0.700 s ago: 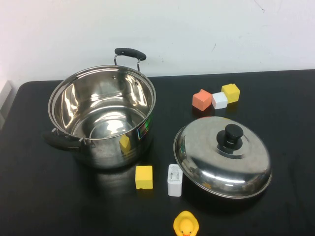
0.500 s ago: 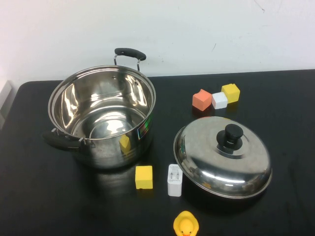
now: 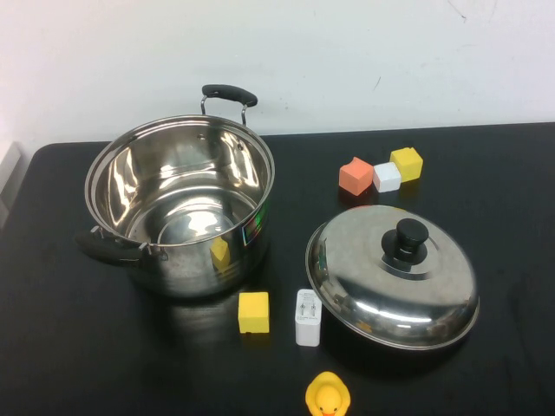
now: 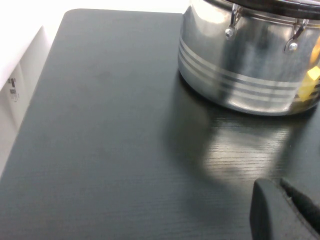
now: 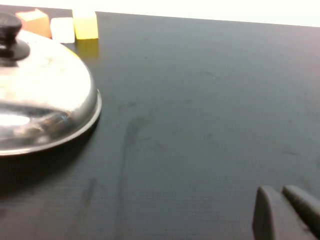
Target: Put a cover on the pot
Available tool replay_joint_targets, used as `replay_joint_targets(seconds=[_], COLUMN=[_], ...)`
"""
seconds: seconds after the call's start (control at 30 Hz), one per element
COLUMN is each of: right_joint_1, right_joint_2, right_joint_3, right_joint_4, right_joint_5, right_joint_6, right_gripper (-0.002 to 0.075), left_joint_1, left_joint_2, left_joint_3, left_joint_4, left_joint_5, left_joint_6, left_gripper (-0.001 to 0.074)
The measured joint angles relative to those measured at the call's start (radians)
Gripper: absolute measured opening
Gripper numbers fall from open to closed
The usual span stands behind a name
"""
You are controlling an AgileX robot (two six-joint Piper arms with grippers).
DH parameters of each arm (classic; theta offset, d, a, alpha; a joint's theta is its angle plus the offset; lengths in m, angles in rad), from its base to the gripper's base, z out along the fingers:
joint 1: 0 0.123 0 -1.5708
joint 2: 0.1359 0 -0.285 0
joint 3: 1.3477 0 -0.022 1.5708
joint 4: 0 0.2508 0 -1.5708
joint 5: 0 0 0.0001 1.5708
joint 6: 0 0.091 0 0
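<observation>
The pot (image 3: 179,204) is a large shiny steel stockpot with two black handles, standing open and empty at the table's left. Its outer wall shows in the left wrist view (image 4: 250,65). The domed steel lid (image 3: 392,276) with a black knob (image 3: 409,236) lies flat on the table to the pot's right, and also shows in the right wrist view (image 5: 40,95). My left gripper (image 4: 276,185) is shut and empty, high over the table a little way from the pot. My right gripper (image 5: 278,191) is shut and empty, well to the lid's side. Neither gripper shows in the high view.
A yellow block (image 3: 253,312) and a white charger (image 3: 308,317) lie in front, between pot and lid. A yellow duck (image 3: 328,397) sits at the front edge. Orange (image 3: 355,176), white (image 3: 387,177) and yellow (image 3: 407,163) blocks lie behind the lid.
</observation>
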Motion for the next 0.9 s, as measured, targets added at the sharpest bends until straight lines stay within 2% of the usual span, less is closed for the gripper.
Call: replay_joint_targets(seconds=[0.1,0.33,0.4,0.57,0.67,0.77,0.9], right_joint_1=[0.000,0.000,0.000,0.000,0.000,0.000,0.000], right_joint_2=[0.000,0.000,0.000,0.000,0.000,0.000,0.000], right_joint_3=[0.000,0.008,0.008,0.008,0.008,0.008,-0.041], right_joint_4=[0.077,0.542,0.594,0.576,0.570,0.581,0.666], right_joint_5=[0.000,0.002,0.003,-0.025,-0.053,-0.049,-0.011], right_joint_6=[0.015,0.275,0.292,0.277,0.240,0.130,-0.153], right_gripper=[0.0020,0.0020,0.0020,0.0020,0.0020,0.0020,0.0020], left_joint_1=[0.000,0.000,0.000,0.000,0.000,0.000,0.000], left_joint_2=[0.000,0.000,0.000,0.000,0.000,0.000,0.000], left_joint_3=[0.000,0.000,0.000,0.000,0.000,0.000,0.000], left_joint_4=[0.000,0.000,0.000,0.000,0.000,0.000,0.000], left_joint_5=[0.000,0.000,0.000,0.000,0.000,0.000,0.000], left_joint_6=[0.000,0.000,0.000,0.000,0.000,0.000,0.000], left_gripper=[-0.0002,-0.0002,-0.0002,-0.0002,-0.0002,-0.0002,-0.0002])
